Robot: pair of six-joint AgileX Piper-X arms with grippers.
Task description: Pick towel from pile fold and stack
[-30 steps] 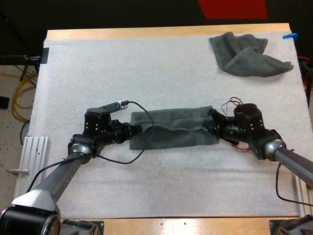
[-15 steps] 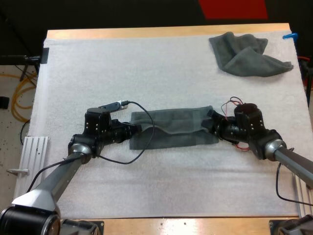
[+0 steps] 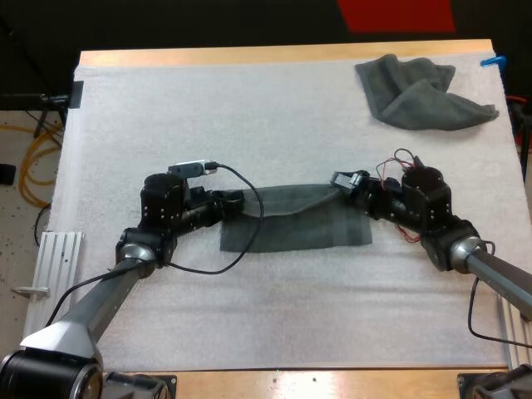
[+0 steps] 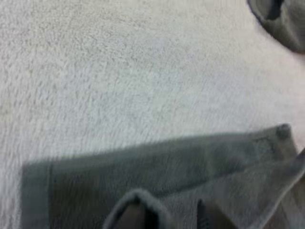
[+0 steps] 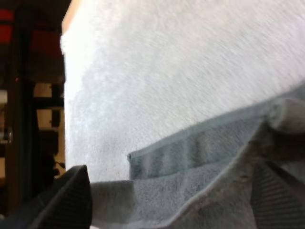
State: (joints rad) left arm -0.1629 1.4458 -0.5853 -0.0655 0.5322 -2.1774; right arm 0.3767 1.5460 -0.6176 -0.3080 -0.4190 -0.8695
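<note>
I'm looking down on the wooden table, which is carrying the white mat over almost all of its top. In the middle of the mat the flat towel is lying as a long dark grey-green band running from left to right. Its near long edge is resting flat on the mat and its two far corners are running into my grippers. The crumpled towel is sitting well apart from it, at the mat's far right corner, bunched in loose folds.

My left gripper is reaching in at the flat towel's far left corner, and it is clamping the cloth. Through the left wrist camera I'm seeing a hump of towel curling over one of its dark fingers. The rest of the towel is spreading away flat over the mat, with the crumpled towel showing far beyond it.

My right gripper is working at the far right corner, and it is wide open. Through the right wrist camera its ribbed fingers are standing apart on both sides of a bunched ridge of towel, and a hemmed edge is running away from that ridge across the mat.

Both arms are lying low over the mat, facing each other along the towel's length.
</note>
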